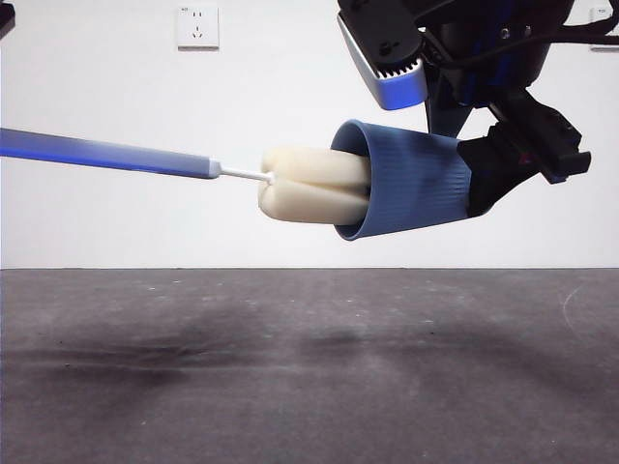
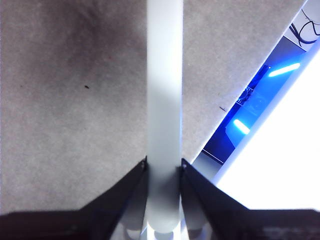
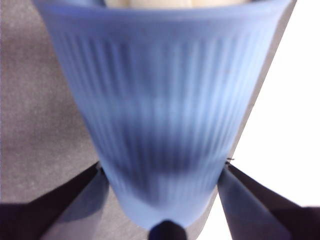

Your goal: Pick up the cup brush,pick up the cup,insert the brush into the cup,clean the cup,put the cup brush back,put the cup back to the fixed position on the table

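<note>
Dark grey table [image 1: 309,387] fills the front, with nothing touching it. Up above it, the cup brush [image 1: 145,158] reaches sideways toward the cup [image 1: 411,188]. Left gripper [image 2: 163,167] pinches the brush's grey handle tight. Its cream sponge head sits partly inside the blue cup's mouth. Right gripper [image 3: 162,172] squeezes the cup's ribbed sides, holding it tipped on its side.

A dark grey matte table [image 1: 309,387] fills the lower part of the front view, its surface scuffed with faint pale marks and soft dark shadow patches, meeting a white wall behind
</note>
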You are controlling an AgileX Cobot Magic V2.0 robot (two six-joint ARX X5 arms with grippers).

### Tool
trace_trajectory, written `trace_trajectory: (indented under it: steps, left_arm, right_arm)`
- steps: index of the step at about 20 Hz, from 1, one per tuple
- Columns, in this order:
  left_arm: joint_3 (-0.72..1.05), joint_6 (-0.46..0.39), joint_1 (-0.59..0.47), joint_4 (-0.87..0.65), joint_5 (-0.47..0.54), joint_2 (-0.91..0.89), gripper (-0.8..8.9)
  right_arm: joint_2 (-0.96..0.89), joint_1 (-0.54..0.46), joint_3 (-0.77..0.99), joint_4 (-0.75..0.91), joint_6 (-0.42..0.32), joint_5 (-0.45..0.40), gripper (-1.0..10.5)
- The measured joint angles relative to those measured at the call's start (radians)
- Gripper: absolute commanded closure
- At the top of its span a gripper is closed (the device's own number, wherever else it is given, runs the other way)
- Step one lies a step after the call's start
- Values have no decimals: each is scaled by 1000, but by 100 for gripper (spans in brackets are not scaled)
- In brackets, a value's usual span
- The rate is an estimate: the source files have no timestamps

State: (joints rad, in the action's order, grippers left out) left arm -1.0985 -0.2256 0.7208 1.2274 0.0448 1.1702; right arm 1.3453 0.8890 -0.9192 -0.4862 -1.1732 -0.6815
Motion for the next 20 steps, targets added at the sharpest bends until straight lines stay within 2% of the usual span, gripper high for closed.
trace_trajectory:
  steps: [7,12,20]
  left_arm:
    - [0,0,4,-164,-101,37,822]
    - [0,10,48,-286,-107,167,822]
    - [0,21,51,-283,-105,201,822]
  right_arm:
    - [0,0,0,0,4,-2,959]
    - [0,3,0,-1,4,0,959]
    - [0,10,0,-6,26,1,959]
